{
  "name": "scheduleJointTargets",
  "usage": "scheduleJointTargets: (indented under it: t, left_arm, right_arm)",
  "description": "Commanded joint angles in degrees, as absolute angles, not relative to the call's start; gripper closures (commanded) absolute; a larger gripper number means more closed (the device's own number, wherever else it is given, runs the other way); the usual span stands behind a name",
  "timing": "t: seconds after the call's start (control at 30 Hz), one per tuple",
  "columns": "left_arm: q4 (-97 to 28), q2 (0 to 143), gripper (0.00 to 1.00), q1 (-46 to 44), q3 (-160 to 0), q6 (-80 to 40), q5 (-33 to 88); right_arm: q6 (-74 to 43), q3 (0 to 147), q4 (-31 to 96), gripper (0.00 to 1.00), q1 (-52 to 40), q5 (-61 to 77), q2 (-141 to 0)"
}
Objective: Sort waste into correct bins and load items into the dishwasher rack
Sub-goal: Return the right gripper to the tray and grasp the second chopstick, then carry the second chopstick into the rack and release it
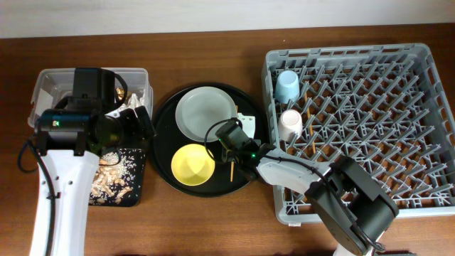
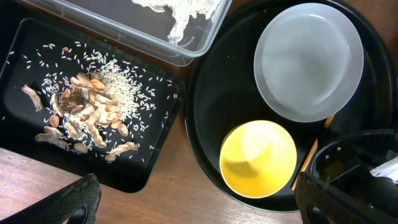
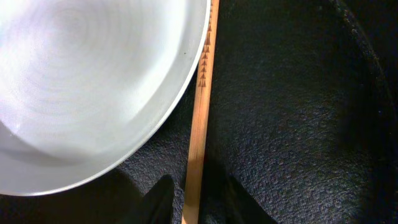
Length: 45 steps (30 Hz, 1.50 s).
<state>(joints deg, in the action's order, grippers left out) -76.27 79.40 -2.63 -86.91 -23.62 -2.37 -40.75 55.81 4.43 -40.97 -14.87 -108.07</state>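
– Loading the rack is the step in hand, we judge. Our right claw (image 3: 199, 198) stands open with one wooden chopstick (image 3: 199, 124) lying between its fingers (image 3: 163, 199), and neither of them visibly touches it.
– What does the next move ask of us?
– Closing on the stick, lifting it clear, then carrying it to the dishwasher rack (image 1: 348, 48) off to that claw's right. The light-blue cup (image 1: 287, 87) and the white cup (image 1: 291, 125) stand there.
– How much room do we have?
– Little on one side. The pale grey plate (image 3: 81, 81) runs just beside the stick, ahead and left of the claw. To its right the round black tray (image 3: 298, 137) is bare. The tray is pebbled and the stick lies flat on it, so we think the fingers must pinch low.
– And our left claw (image 2: 196, 186)?
– Open and holding nothing, above the scrap tray (image 2: 155, 155) and the wooden worktop (image 2: 31, 186).
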Motion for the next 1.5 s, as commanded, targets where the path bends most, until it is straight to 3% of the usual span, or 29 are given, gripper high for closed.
scheduleJointTargets:
  t: [0.0,0.23,0.5,0.57,0.63,0.83,0.9,0.93,1.0,1.07,1.47]
  left_arm:
    - [-76.2,79.4,0.01,-2.3,-87.4,-23.5,-2.4]
    - [-76.2,79.4,0.01,-2.3,-87.4,-23.5,-2.4]
    - [-76.2,79.4,0.01,-2.3,-87.4,-23.5,-2.4]
    - [-76.2,79.4,0.01,-2.3,-87.4,-23.5,-2.4]
    - [-76.2,79.4,0.01,-2.3,-87.4,-23.5,-2.4]
    - [-76.2,79.4,0.01,-2.3,-87.4,-23.5,-2.4]
    - [-76.1,79.4,0.01,-2.3,-87.4,-23.5,-2.4]
    - [-76.2,79.4,0.01,-2.3,-87.4,-23.5,-2.4]
    - [-76.2,79.4,0.01,-2.3,-87.4,-23.5,-2.4]
    - [-76.2,79.4,0.01,-2.3,-87.4,-23.6,-2.4]
    - [-76.2,79.4,0.01,-2.3,-87.4,-23.6,-2.4]
  right_arm:
    - [-40.7,55.9,4.9,0.81,-40.9,-15.7,-110.3]
    - [-36.4,59.4,8.8,0.88,-40.9,-15.7,-110.2]
    - [-36.4,59.8,11.4,0.89,-40.9,-15.7,-110.2]
    - [-36.4,59.8,11.4,0.96,-40.9,-15.7,-110.2]
    - [-36.4,60.9,11.7,0.96,-40.8,-15.7,-109.9]
    - [-31.3,76.3,29.0,0.96,-37.5,-22.9,-99.3]
    - [-30.5,79.9,35.2,0.96,-35.3,-19.7,-97.2]
    - [-30.4,80.1,36.6,0.96,-34.4,-15.6,-97.1]
    - [-30.4,79.9,38.6,0.80,-34.1,-7.9,-98.3]
    - [-30.4,79.9,38.9,0.73,-34.7,-6.2,-100.5]
    - [-30.4,79.8,39.7,0.73,-38.4,-6.0,-113.9]
